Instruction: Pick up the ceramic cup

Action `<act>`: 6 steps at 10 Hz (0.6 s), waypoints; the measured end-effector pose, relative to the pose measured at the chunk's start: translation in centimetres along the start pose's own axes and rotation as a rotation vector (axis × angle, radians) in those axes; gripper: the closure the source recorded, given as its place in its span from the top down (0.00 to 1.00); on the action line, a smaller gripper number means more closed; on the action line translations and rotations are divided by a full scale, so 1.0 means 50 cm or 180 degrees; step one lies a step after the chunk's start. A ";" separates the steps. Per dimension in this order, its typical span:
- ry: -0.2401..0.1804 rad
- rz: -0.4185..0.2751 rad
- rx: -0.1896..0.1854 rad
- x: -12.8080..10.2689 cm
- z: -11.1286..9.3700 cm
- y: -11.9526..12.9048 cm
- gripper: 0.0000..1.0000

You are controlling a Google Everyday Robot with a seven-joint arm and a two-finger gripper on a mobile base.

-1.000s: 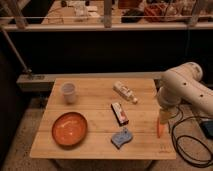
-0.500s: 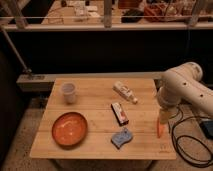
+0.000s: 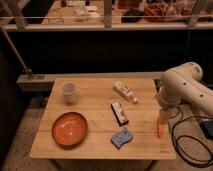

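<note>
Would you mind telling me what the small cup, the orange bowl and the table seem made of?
Ceramic cup: matte whitish-grey, likely ceramic, no gloss. Orange bowl: smooth, faint sheen, plastic or glazed ware. Table: pale wood, plank lines. The claw hangs by the table's right edge, away from the cup.

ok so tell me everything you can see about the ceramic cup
The small whitish-grey ceramic cup is plain, handleless, slightly tapered toward its base. It stands upright, mouth up, near the far left corner of the light wooden table, behind the wide orange bowl and apart from it. Only the tabletop touches it. Its inside is partly visible. The robot's end effector hangs over the table's right side, far from the cup.
</note>
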 end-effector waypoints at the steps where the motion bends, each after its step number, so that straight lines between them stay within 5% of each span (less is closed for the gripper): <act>1: 0.0010 -0.0024 0.0006 -0.005 -0.002 -0.001 0.80; 6: 0.0069 -0.0410 0.0084 -0.128 -0.023 -0.027 0.80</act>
